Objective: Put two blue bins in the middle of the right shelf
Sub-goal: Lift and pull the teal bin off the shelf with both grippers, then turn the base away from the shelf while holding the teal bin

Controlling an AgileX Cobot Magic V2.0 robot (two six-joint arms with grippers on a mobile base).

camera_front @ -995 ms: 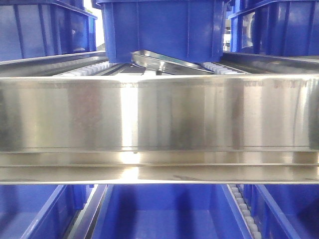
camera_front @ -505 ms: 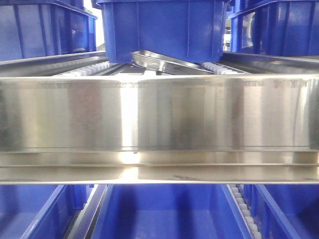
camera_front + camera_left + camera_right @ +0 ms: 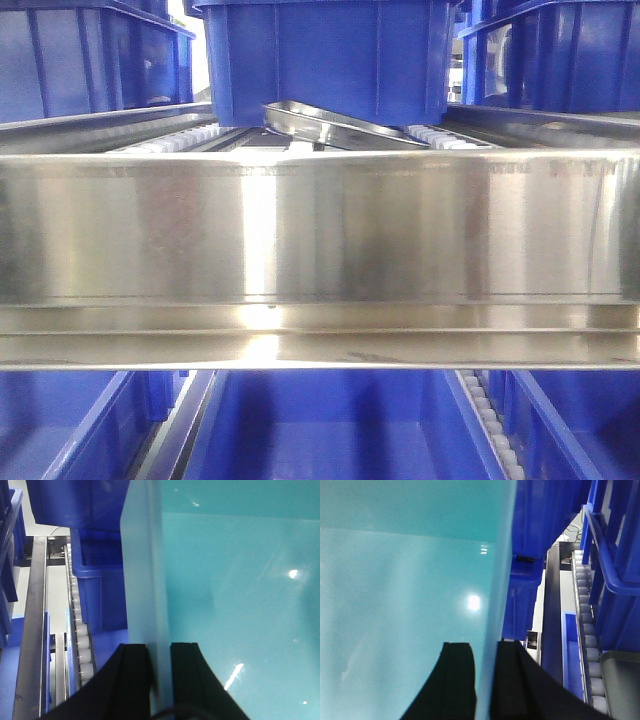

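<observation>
A steel shelf beam (image 3: 320,230) filled the front view; another, darker blue bin (image 3: 330,60) sat over the rollers (image 3: 175,140) behind it. The left gripper (image 3: 159,652) and right gripper (image 3: 484,650) each clamped a bin wall. The carry seemed in hand; next, likely, a level, matched move toward the right shelf.

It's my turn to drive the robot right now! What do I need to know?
The left hand is shut on a wall of the blue bin. The right hand is shut on another wall, seemingly the same bin. In the front view another, darker blue bin is top centre, above the steel beam, other blue bins beside it; whether it rests on the rollers is unclear. Done: bin gripped by both hands. Left: set it on the right shelf's middle, release, move the second. Which bin this is, I can't tell.
</observation>
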